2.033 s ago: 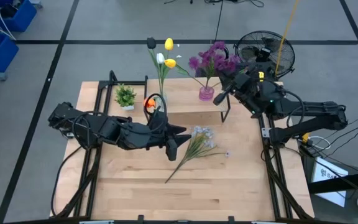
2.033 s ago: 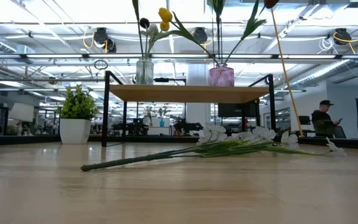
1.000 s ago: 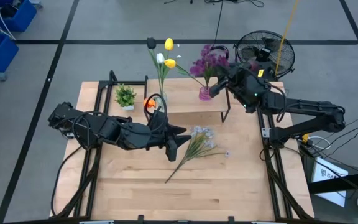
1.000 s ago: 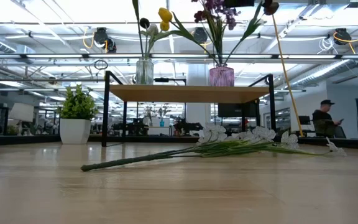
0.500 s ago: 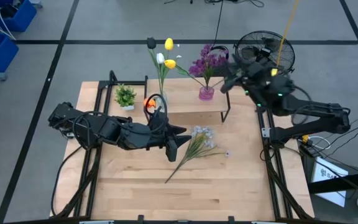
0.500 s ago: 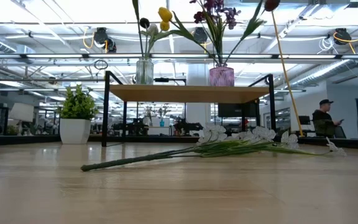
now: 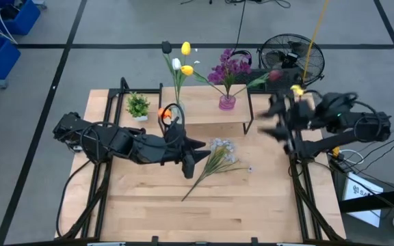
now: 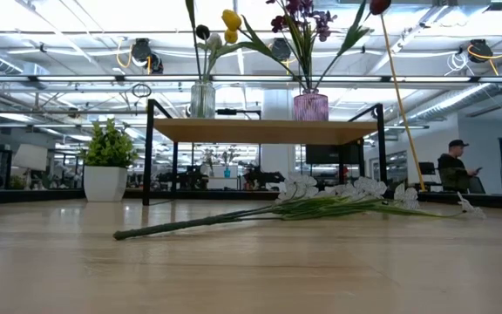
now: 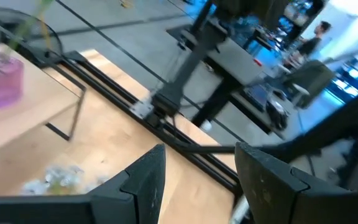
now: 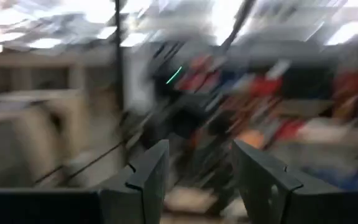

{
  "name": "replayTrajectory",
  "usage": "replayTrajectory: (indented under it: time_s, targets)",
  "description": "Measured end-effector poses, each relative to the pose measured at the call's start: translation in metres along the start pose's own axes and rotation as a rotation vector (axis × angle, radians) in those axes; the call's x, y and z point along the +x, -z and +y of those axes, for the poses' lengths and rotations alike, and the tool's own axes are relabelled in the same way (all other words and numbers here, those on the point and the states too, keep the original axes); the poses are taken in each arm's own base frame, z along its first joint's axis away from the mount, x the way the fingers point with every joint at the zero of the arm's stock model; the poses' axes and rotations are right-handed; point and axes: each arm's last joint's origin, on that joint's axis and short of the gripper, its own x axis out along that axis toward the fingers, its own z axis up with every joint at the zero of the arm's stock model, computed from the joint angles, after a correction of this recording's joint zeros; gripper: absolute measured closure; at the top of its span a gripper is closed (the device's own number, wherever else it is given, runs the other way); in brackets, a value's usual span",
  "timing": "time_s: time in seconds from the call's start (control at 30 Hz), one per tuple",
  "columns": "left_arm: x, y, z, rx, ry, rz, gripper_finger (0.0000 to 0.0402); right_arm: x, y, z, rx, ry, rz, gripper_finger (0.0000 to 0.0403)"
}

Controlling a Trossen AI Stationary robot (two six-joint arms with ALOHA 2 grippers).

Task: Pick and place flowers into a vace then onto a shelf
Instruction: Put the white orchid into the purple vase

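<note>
The shelf carries a clear vase of tulips and a pink vase with dark purple blooms and a red tulip. A pale blossom spray lies flat on the table in front of the shelf. My left gripper hovers open just left of its blossoms, with nothing between the fingers. My right gripper is off the shelf's right end, blurred, open and empty in its wrist view.
A small leafy plant in a white pot stands at the shelf's left end. A floor fan is beyond the table's far right corner. Bare tabletop lies near the front edge. A person shows far off in the room.
My right gripper has drawn back from the purple blooms toward the table's right edge, coming nearer and tipping up from pointing down. The blooms stay standing in the pink vase. My left gripper and the blossom spray have kept still.
</note>
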Motion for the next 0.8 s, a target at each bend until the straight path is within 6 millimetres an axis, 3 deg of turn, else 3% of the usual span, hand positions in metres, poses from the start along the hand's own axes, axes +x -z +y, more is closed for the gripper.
replayTrajectory:
  time_s: [0.17,0.37,0.53,0.8]
  targets:
    - [0.009,0.01,-0.002,-0.014,0.07,0.097,0.0204,-0.005,0.033,0.018,0.213,-0.133,0.365,0.0238]
    - [0.059,0.053,0.007,-0.062,-0.008,0.268,0.0204,-0.017,0.064,0.03,0.349,-0.121,0.724,0.024]
    - [0.11,0.1,0.04,-0.024,-0.236,0.409,0.0204,-0.019,0.07,0.035,0.379,-0.123,0.793,0.0242]
    - [0.178,0.171,0.111,-0.018,-0.548,0.631,0.0204,-0.021,0.071,0.038,0.377,-0.138,0.817,0.0243]
